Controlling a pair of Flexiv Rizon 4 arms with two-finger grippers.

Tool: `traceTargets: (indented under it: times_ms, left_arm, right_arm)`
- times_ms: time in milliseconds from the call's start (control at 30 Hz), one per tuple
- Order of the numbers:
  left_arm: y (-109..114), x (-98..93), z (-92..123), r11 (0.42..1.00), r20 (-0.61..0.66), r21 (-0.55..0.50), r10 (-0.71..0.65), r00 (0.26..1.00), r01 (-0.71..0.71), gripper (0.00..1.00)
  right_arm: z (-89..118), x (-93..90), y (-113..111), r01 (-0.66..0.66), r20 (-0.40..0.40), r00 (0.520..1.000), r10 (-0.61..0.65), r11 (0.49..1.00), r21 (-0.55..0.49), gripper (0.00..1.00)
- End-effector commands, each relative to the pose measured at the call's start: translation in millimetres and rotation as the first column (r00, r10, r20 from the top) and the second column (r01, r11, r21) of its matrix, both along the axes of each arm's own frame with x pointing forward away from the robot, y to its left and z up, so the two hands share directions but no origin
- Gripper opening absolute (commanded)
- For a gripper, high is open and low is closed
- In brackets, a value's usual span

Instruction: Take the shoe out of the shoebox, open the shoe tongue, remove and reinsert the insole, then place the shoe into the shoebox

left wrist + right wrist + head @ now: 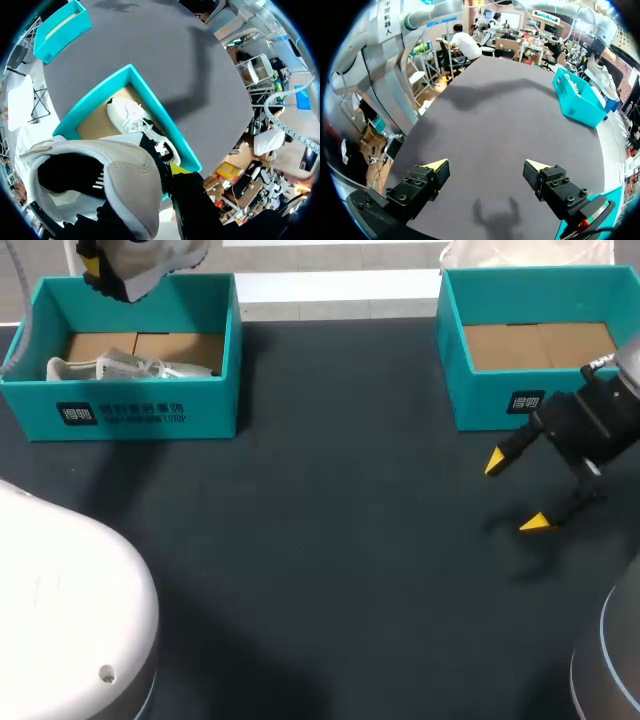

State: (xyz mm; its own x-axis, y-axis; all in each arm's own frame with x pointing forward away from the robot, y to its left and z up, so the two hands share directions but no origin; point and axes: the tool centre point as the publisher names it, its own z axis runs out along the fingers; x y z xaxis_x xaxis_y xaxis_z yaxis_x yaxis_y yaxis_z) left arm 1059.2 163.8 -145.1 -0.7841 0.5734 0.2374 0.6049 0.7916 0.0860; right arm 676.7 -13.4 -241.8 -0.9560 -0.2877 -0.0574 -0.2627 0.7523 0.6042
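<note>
The left gripper point(92, 268) is clenched on the white sneaker point(160, 258), holding it just above the left shoebox point(150, 412), likely to clear its walls. A second sneaker point(120, 368) lies inside that box. The right gripper point(515, 492) hangs released, well to the box's right, probably waiting to work the tongue.

A white-and-beige shoe point(107, 172) hung above the teal shoebox point(92, 100), where a second white shoe point(131, 117) lay; another teal box point(60, 31) stood far across the table.
</note>
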Motion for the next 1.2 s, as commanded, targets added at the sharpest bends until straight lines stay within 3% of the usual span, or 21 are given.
traceTargets:
  times_ms: [33, 67, 100, 233, 300, 467, 1033, 1200]
  left_arm:
    - [14.8, 2.7, -3.8, 0.972, -0.003, 0.003, -0.236, 0.972, 0.236, 0.0]
    - [17.7, 5.1, -4.8, 0.954, -0.026, 0.023, -0.297, 0.954, 0.298, 0.0]
    - [20.0, 5.3, -5.7, 0.892, -0.035, -0.061, -0.451, 0.892, 0.448, 0.0]
    - [40.7, 12.7, -7.4, 0.731, -0.062, -0.117, -0.681, 0.73, 0.672, 0.0]
    - [49.0, 16.6, -5.6, 0.599, -0.006, -0.218, -0.791, 0.612, 0.771, 0.0]
    - [49.0, 24.2, -8.5, 0.294, -0.041, -0.281, -0.955, 0.295, 0.913, 0.0]
    - [49.0, 24.2, -8.5, 0.294, -0.041, -0.281, -0.955, 0.295, 0.913, 0.0]
    - [54.5, 47.8, -36.7, 0.357, -0.06, -0.28, -0.933, 0.355, 0.891, 0.0]
  right_arm:
    - [-0.5, -0.3, 0.4, 0.001, 0.0, 1.0, -0.001, 1.0, -0.003, 1.0]
    - [-0.5, -0.3, 0.4, 0.001, 0.0, 1.0, -0.001, 1.0, -0.003, 1.0]
    - [-0.5, -0.3, 0.4, 0.001, 0.0, 1.0, -0.001, 1.0, -0.003, 1.0]
    - [-0.5, -0.3, 0.4, 0.001, 0.0, 1.0, -0.001, 1.0, -0.003, 1.0]
    - [-0.5, -0.3, 0.4, 0.001, 0.0, 1.0, -0.001, 1.0, -0.003, 1.0]
    - [-0.5, -0.3, 0.4, 0.001, 0.0, 1.0, -0.001, 1.0, -0.003, 1.0]
    - [-0.5, -0.3, 0.4, 0.001, 0.0, 1.0, -0.001, 1.0, -0.003, 1.0]
    - [-0.5, -0.3, 0.4, 0.001, 0.0, 1.0, -0.001, 1.0, -0.003, 1.0]
